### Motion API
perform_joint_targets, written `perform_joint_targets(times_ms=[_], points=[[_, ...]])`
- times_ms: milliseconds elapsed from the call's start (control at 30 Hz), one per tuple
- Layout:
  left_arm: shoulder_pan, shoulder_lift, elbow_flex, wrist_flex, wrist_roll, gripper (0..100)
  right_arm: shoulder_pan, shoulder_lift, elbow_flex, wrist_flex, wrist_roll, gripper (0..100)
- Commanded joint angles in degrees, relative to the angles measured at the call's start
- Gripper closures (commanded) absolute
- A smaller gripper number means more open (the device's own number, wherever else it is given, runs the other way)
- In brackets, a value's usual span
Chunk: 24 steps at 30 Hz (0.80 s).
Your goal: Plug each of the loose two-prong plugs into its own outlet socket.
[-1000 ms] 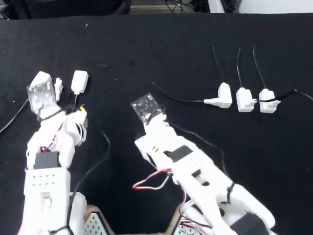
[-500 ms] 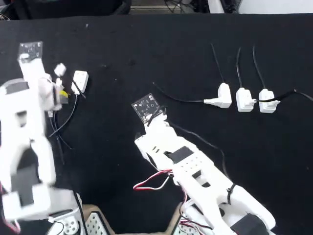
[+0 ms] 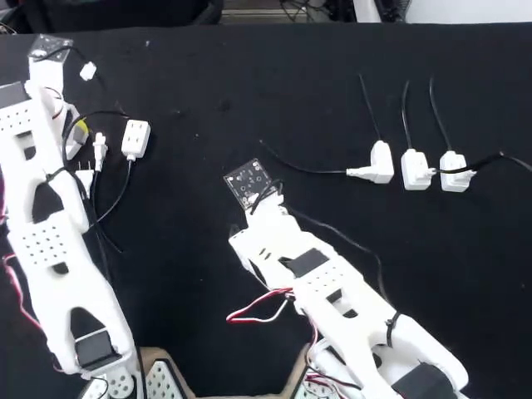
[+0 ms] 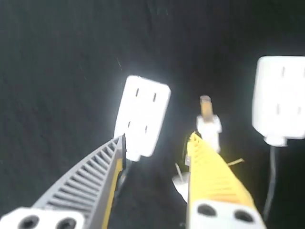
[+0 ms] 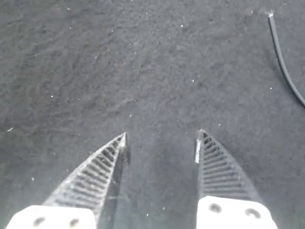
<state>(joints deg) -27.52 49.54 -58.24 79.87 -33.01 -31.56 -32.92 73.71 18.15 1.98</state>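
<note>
In the left wrist view my left gripper [image 4: 157, 139] is open above the black cloth. A white outlet socket [image 4: 142, 114] lies just past its grey finger [image 4: 90, 176]. A small white two-prong plug [image 4: 208, 123] sits at the tip of the yellow finger [image 4: 212, 176], outside the gap. A second white socket [image 4: 280, 106] lies off to the side. In the high view a socket [image 3: 135, 137] and the plug [image 3: 100, 150] lie beside the left arm [image 3: 50, 233] at far left. My right gripper [image 5: 162, 140] is open over bare cloth at table centre.
Three white outlet sockets [image 3: 381, 162], [image 3: 414, 169], [image 3: 453, 172] with thin black cords lie in a row at the right. A black cord [image 3: 299, 169] runs from them toward the middle. A small white connector [image 3: 87, 72] hangs on the left arm's own cable. Loose black cords [image 3: 112, 199] trail beside the left arm.
The left arm has stretched out toward the far left corner of the table, and the plug and cords beside it have stayed in place. The right arm has not moved.
</note>
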Motion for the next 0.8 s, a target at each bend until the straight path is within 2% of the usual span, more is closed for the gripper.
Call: perform_joint_targets(times_ms=[0, 233, 600, 767], points=[[-0.9, 8.8, -21.1, 3.1, -3.0, 78, -0.5, -2.2, -0.1, -1.3, -0.1, 79.0], [-1.0, 19.4, -33.3, 3.9, -5.5, 78, -0.5, -2.2, -0.2, -1.4, -0.1, 79.0], [-4.8, 23.6, -34.2, 0.9, -12.5, 78, -0.5, -2.2, -0.2, -1.4, -0.1, 79.0], [-4.9, 27.7, -34.7, -1.3, -12.7, 72, -0.5, -2.2, -0.2, -1.4, -0.1, 79.0]])
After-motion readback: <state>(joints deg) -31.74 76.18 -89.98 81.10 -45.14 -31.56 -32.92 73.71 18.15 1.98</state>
